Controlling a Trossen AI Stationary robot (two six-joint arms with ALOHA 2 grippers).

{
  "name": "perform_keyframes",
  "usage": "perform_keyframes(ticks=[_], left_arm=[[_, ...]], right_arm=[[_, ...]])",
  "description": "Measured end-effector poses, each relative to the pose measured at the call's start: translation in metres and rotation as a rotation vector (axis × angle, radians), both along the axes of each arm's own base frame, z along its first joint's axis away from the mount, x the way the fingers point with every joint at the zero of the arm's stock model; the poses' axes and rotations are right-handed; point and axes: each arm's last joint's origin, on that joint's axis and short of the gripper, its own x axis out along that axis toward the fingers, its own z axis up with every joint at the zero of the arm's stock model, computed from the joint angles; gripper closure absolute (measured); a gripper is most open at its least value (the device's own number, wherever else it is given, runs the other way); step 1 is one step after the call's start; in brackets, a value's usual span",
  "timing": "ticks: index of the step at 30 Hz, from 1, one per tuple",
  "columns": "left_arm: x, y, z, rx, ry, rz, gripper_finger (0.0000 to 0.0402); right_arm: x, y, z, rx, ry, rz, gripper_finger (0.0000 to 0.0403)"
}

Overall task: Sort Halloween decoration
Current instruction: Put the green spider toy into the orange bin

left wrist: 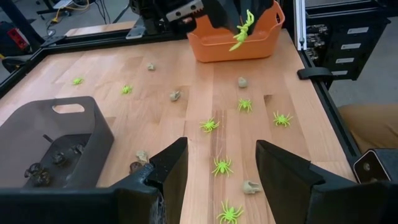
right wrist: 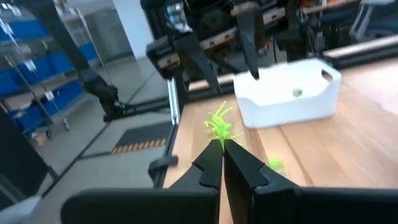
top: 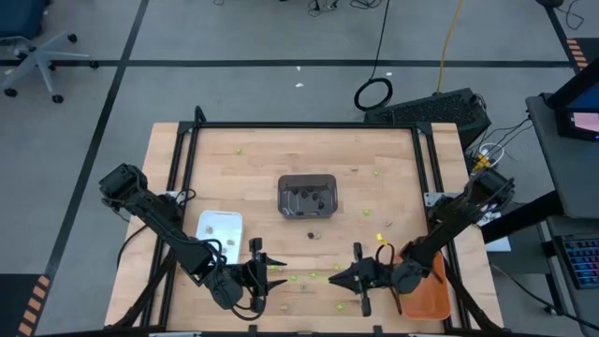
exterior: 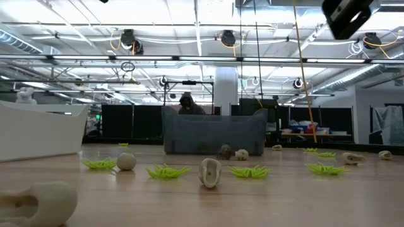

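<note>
My right gripper (right wrist: 222,146) hovers above the table's near right part, beside the orange tray (top: 426,281), shut on a lime-green spider (right wrist: 219,126). In the left wrist view that spider (left wrist: 242,28) shows in front of the orange tray (left wrist: 239,43). My left gripper (left wrist: 217,168) stands open above the near left part, level with the right one, nothing between its fingers. Loose green spiders (left wrist: 209,126) and pale tan pieces (left wrist: 242,81) lie on the wood. Dark pieces (left wrist: 43,171) lie in the dark grey tray (top: 307,195). My right gripper pinches the lime-green spider between its two fingertips (right wrist: 211,158), by its lower part (right wrist: 217,138). The fingers lie about level and point toward the table's left side. The spider sticks out past the tips, legs spread, lifted clear of the table.
A white tray (top: 220,229) stands at the near left and holds a small pale piece (right wrist: 297,93). The grey tray sits mid-table. A black frame (top: 309,125) rims the table. More spiders (exterior: 165,171) and tan pieces (exterior: 210,171) are scattered between the two grippers.
</note>
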Motion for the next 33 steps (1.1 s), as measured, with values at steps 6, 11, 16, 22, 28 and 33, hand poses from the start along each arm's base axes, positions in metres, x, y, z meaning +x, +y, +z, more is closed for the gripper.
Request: perform_keyframes(ticks=[6,11,16,22,28,33], left_arm=[[0.0,0.0,0.0,0.0,0.0,0.0,0.0215],[0.0,0.0,0.0,0.0,0.0,0.0,0.0215],[0.0,0.001,0.0,0.006,-0.006,0.013,0.0215],[0.003,0.004,0.0,-0.014,-0.016,0.049,0.0215],[0.017,0.008,-0.009,-0.029,-0.032,0.077,0.0215],[0.027,0.014,-0.016,-0.037,-0.029,0.096,0.0215]], right_arm=[[-0.024,-0.011,0.016,0.009,0.153,0.007,0.0403],[-0.052,-0.021,0.029,0.017,0.29,0.054,0.0403],[-0.081,-0.035,0.046,0.076,0.395,0.073,0.0403],[-0.105,-0.041,0.064,0.106,0.664,0.044,0.0403],[-0.113,-0.031,0.081,0.112,0.959,-0.017,0.0403],[-0.113,-0.012,0.071,0.08,1.227,-0.096,0.0403]])
